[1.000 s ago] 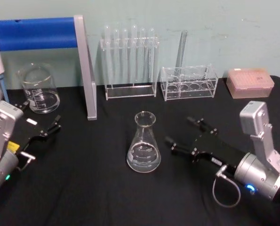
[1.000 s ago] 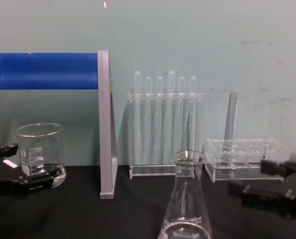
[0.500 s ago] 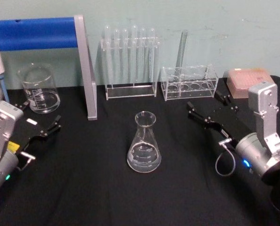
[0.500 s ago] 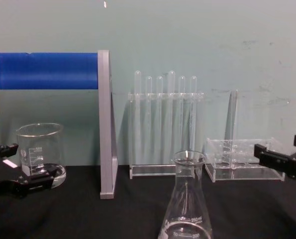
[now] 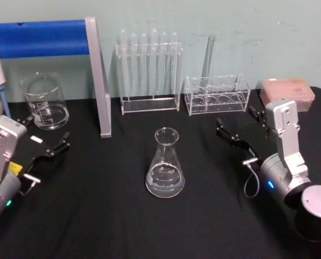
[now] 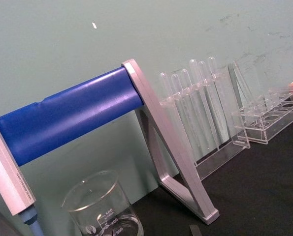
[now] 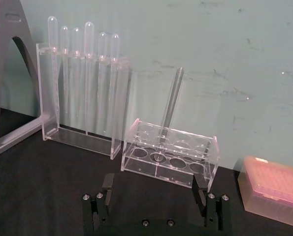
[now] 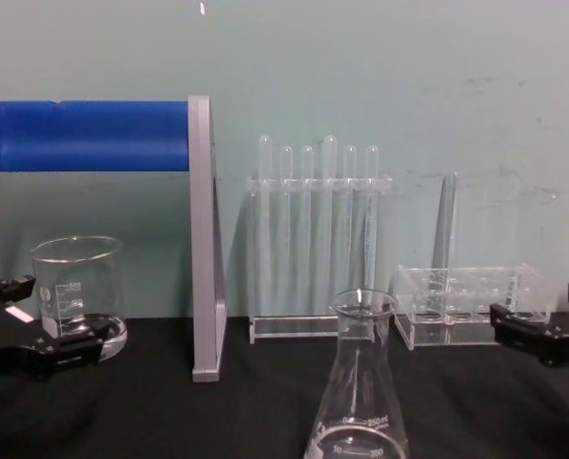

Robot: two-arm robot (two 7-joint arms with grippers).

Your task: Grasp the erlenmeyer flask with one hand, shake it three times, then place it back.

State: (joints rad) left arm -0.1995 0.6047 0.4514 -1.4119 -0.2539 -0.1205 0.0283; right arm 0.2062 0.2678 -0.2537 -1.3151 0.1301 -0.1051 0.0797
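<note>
Standing upright mid-table on the matte black cloth [image 5: 106, 216], the clear glass erlenmeyer flask [image 5: 164, 164] flares from narrow neck to wide conical base. To its right, well apart, the black blocky right gripper [image 5: 240, 125] hovers with fingers spread wide, apparently touching nothing. The left gripper [image 5: 46, 141] sits parked near the beaker [image 5: 43, 101], fingers apart.

Erlenmeyer flask [image 5: 165, 163]: clear glass, conical body with wide base, narrow neck and flared lip, white printed graduations near the base, standing upright and free of any grip on the black table surface [image 5: 111, 216], centrally placed.
</note>
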